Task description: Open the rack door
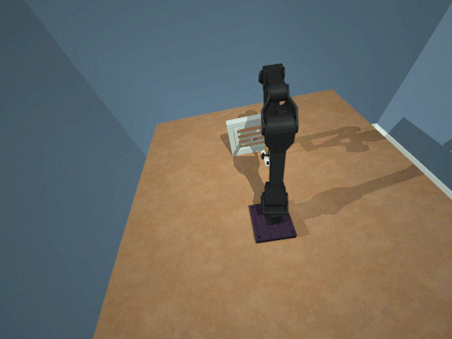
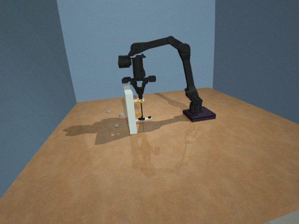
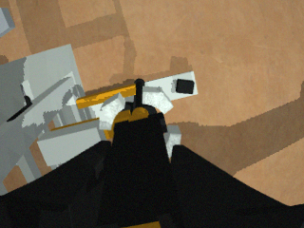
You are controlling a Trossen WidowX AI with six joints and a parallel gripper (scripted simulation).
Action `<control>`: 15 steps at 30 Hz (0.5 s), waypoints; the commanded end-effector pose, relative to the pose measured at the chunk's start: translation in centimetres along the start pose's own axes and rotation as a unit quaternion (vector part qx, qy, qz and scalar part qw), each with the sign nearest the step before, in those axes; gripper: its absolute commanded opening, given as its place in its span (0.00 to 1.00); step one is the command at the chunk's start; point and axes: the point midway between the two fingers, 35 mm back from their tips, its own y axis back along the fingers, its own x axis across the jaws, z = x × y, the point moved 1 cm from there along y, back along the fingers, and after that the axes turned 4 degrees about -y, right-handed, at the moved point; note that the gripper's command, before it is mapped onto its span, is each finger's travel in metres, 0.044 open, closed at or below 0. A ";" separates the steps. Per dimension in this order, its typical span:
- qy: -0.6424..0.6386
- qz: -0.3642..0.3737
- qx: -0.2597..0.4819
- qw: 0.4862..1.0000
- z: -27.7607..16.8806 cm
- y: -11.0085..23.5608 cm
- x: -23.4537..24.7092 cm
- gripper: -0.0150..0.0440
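The white rack frame (image 1: 229, 135) (image 2: 130, 115) stands upright on the table. Its slatted door looks shut within the frame, as far as the arm lets me see. My gripper (image 2: 139, 95) (image 3: 141, 154) points straight down in front of the rack and is shut on the top of the upright handle (image 2: 141, 108). The handle is a thin black rod with orange parts, joined to the rack side by orange brackets (image 2: 137, 102). The gripper is nearly square with the rack. The arm hides the handle's upper part in the top view.
A white bar (image 1: 267, 161) (image 2: 145, 118) (image 3: 163, 85) with a black block sticks out low in front of the rack, beneath the gripper. Small grey blocks (image 2: 121, 114) (image 2: 108, 111) (image 2: 117, 125) lie behind the rack. The arm's purple base (image 1: 273, 229) (image 2: 199, 114) is in front of it.
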 end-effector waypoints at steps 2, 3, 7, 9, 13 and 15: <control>-0.014 -0.001 0.006 1.000 -0.2 -0.1 0.0 0.27; -0.014 -0.001 0.006 1.000 -0.2 -0.1 0.0 0.27; -0.014 -0.001 0.006 1.000 -0.2 -0.1 0.0 0.45; -0.014 -0.001 0.006 1.000 -0.2 -0.1 0.0 0.54; -0.014 -0.001 0.006 1.000 -0.2 -0.1 0.0 0.71; -0.010 -0.001 0.006 1.000 -0.2 -0.1 0.0 0.73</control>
